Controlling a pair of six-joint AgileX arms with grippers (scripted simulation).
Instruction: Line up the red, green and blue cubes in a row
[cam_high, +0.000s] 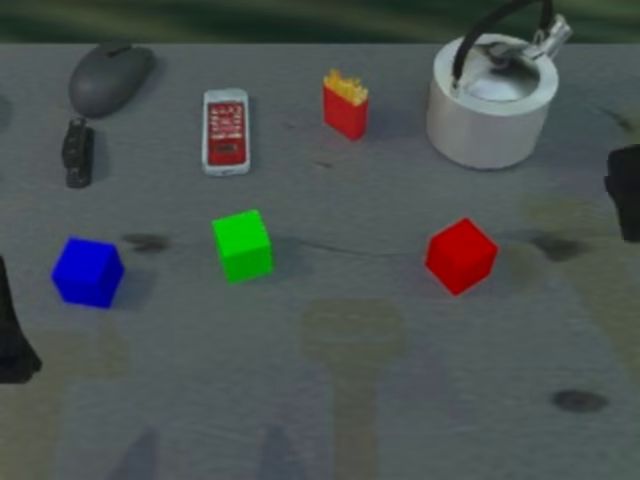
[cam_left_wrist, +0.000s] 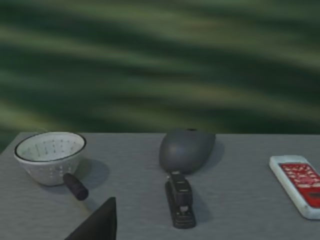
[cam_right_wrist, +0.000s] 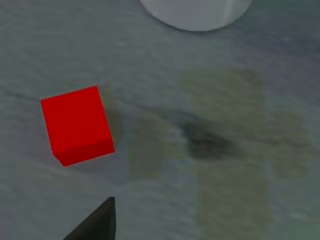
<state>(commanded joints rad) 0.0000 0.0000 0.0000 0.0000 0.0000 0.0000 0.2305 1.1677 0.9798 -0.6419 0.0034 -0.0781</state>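
Note:
Three cubes lie spread across the table's middle, apart from each other. The blue cube (cam_high: 88, 270) is at the left, the green cube (cam_high: 242, 245) is left of centre, and the red cube (cam_high: 461, 255) is right of centre, turned at an angle. My left gripper (cam_high: 12, 345) is a dark shape at the left edge, just nearer than the blue cube. My right gripper (cam_high: 625, 190) sits at the right edge, well right of the red cube (cam_right_wrist: 77, 125), which fills part of the right wrist view. Neither gripper touches a cube.
Along the far side stand a grey mouse (cam_high: 110, 78), a black stapler (cam_high: 78, 152), a white phone with a red screen (cam_high: 226, 130), a red fries box (cam_high: 345, 103) and a white pot (cam_high: 492, 95). The left wrist view also shows a white colander (cam_left_wrist: 50, 155).

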